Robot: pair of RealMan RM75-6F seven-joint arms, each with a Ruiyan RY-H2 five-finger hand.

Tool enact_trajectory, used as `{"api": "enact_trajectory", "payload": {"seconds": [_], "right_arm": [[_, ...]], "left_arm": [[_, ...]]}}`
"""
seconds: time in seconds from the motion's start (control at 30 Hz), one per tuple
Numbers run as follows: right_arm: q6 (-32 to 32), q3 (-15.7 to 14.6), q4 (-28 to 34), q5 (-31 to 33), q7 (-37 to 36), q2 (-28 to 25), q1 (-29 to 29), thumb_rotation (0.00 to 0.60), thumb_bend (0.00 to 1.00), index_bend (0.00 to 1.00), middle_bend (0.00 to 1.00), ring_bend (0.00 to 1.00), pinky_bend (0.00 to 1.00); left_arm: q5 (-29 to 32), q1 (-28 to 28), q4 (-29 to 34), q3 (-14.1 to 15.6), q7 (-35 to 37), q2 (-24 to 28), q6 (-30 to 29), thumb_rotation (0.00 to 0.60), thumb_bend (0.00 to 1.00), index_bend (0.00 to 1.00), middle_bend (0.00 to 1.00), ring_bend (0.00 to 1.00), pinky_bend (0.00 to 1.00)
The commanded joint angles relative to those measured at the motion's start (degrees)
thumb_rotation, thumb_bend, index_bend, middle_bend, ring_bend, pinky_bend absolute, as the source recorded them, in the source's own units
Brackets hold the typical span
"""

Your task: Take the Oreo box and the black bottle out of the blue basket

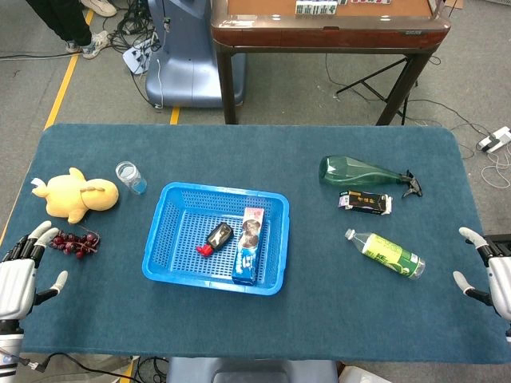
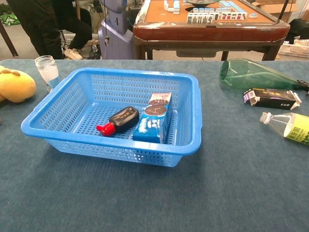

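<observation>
lying in the blue plastic mesh basket: rigid, light blue cardboard oreo box, grasp long sides; small, slick black red-capped bottle, grasp body. left hand and right hand were open, empty.

— What's in my blue plastic mesh basket?
— I see the long blue Oreo box lying flat, and the small black bottle with a red cap just left of it. My left hand and right hand rest open, well apart.
</observation>
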State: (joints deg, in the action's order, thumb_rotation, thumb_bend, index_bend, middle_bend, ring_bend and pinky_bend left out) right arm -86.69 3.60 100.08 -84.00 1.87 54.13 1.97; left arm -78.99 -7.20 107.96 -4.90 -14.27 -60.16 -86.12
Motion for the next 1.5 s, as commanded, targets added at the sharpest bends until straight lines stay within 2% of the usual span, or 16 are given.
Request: {"api": "enact_trajectory", "payload": {"seconds": [0.03,0.4,0.47,0.57,0.63,0.7,0.73,0.9,1.0,1.1,1.3,1.5], "right_arm": [[-0.3,0.1,-0.2,-0.7,-0.4,-0.1,0.0,0.6,0.23,0.2,0.31,0.36,0.56],[2.0,0.0,-0.7,-4.1,-1.3,-0.8,2.3,0.6,0.24,0.2,0.31,0.36,0.56],[3.1,0.0,-0.4,-5.1,-1.3,-1.3,3.3,0.6,0.23,0.2,0.31,0.36,0.52],[6.3,-0.7,0.6,-6.9,-1.2,-3.1,5.2,0.6,0.24,0.2,0.28,0.26,0.31],[8.9,-0.9,1.6,-7.6,-0.6,-4.4,6.7,0.6,0.22,0.14,0.15,0.11,0.13],[10.8,-0.7,2.3,-8.0,-0.3,-5.0,8.2,0.6,0.18,0.04,0.03,0.02,0.03],[11.2,-0.5,2.3,-8.3,-0.3,-4.8,8.8,0.6,0.17,0.02,0.01,0.0,0.01],[14.7,0.9,2.5,-9.9,-1.2,-4.0,13.2,0.6,0.16,0.0,0.01,0.0,0.0],[18.1,2.1,2.7,-11.2,-2.1,-3.3,17.0,0.6,0.16,0.0,0.07,0.0,0.01],[23.0,3.4,2.8,-12.4,-4.2,-2.4,22.0,0.6,0.16,0.01,0.12,0.01,0.06],[34.9,5.3,0.8,-13.2,-8.4,1.6,33.1,0.6,0.16,0.12,0.19,0.07,0.14],[42.2,6.4,-2.3,-13.2,-10.1,7.2,41.4,0.6,0.17,0.18,0.2,0.08,0.14]], "left_arm": [[0.3,0.0,0.0,-0.4,0.1,0.2,-0.1,0.6,0.33,0.19,0.1,0.14,0.26],[0.6,0.4,0.5,-0.3,0.3,0.8,0.0,0.6,0.33,0.19,0.1,0.14,0.26],[0.6,0.4,0.6,-0.4,0.3,0.9,-0.1,0.6,0.33,0.19,0.1,0.14,0.26],[0.5,0.6,0.6,-0.4,0.4,1.0,-0.3,0.6,0.33,0.19,0.1,0.14,0.26],[0.5,0.7,0.6,-0.4,0.5,1.0,-0.4,0.6,0.33,0.19,0.1,0.14,0.26],[0.6,0.8,0.6,-0.3,0.6,1.1,-0.3,0.6,0.33,0.19,0.1,0.14,0.26],[0.7,0.8,0.6,-0.3,0.6,1.2,-0.2,0.6,0.33,0.19,0.1,0.14,0.26],[0.5,0.9,0.6,-0.3,0.9,1.5,-0.2,0.6,0.33,0.18,0.1,0.14,0.26],[0.2,1.0,0.7,-0.3,1.1,1.7,-0.4,0.6,0.33,0.18,0.1,0.14,0.26],[0.0,1.2,0.9,-0.2,1.2,1.8,-0.7,0.6,0.33,0.19,0.1,0.14,0.26],[-0.6,1.9,1.4,0.1,1.3,2.2,-1.4,0.6,0.33,0.19,0.1,0.14,0.26],[-1.3,2.4,2.0,0.3,1.1,2.8,-2.1,0.6,0.33,0.19,0.1,0.14,0.26]]}}
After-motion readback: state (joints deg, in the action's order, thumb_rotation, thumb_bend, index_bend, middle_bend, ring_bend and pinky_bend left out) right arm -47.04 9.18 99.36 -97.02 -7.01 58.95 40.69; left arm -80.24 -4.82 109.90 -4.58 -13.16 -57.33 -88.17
